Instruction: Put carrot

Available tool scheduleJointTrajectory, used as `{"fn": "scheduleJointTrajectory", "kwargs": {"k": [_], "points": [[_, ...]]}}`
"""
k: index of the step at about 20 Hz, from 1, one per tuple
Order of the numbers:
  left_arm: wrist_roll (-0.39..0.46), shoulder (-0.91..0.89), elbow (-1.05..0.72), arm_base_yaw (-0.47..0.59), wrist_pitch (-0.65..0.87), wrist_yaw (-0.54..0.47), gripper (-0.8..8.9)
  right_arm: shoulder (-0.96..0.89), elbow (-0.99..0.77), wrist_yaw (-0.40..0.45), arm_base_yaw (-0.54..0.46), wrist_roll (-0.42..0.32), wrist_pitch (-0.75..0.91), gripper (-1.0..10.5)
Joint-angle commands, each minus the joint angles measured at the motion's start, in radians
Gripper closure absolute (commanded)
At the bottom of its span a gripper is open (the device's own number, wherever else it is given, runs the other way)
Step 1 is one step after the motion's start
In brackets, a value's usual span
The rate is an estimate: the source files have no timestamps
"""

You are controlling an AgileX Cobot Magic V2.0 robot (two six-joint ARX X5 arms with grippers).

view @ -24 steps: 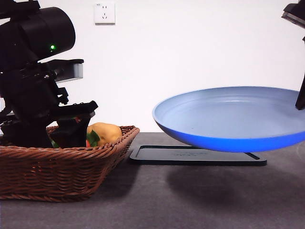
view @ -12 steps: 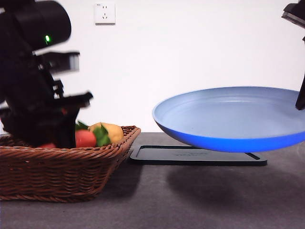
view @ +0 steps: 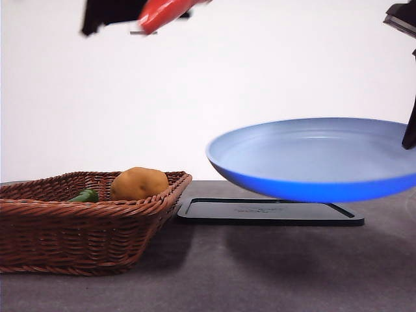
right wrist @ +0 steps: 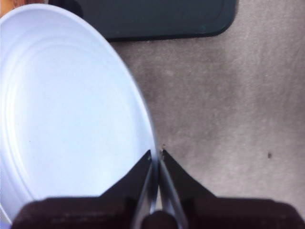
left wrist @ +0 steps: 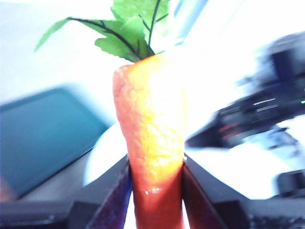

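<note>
The left claw (left wrist: pixel 155 191) grips the carrot (left wrist: pixel 150 138) lengthwise, leaves pointing away; the right claw (right wrist: pixel 156 160) pinches the blue plate's (view: pixel 312 159) rim, held below and off to one side

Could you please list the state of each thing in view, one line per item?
carrot: clamped in the left gripper, lifted high above the basket.
plate: held tilted in the air by its rim in the right gripper.
basket: resting on the table, holding two vegetables.
potato: lying in the basket.
green vegetable: lying in the basket beside the potato.
dark mat: flat on the table under the plate.
</note>
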Motion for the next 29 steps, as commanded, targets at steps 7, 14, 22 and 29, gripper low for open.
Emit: {"fn": "scheduleJointTrajectory", "kwargs": {"k": [7, 14, 22, 29], "points": [[-0.016, 0.238, 0.006, -0.245, 0.018, -0.234, 6.86, 0.006, 0.010, -0.092, 0.021, 0.023, 0.009, 9.4], [-0.015, 0.328, 0.006, -0.283, 0.005, -0.257, 5.77, 0.006, 0.010, -0.092, 0.087, 0.042, 0.008, 9.4], [-0.016, 0.151, 0.008, -0.278, -0.090, -0.261, 5.78, 0.046, 0.010, -0.089, 0.060, 0.072, -0.002, 9.4], [0.053, -0.225, 0.008, -0.271, -0.363, -0.544, 5.80, 0.240, 0.029, -0.092, -0.024, 0.065, 0.161, 9.4]]}}
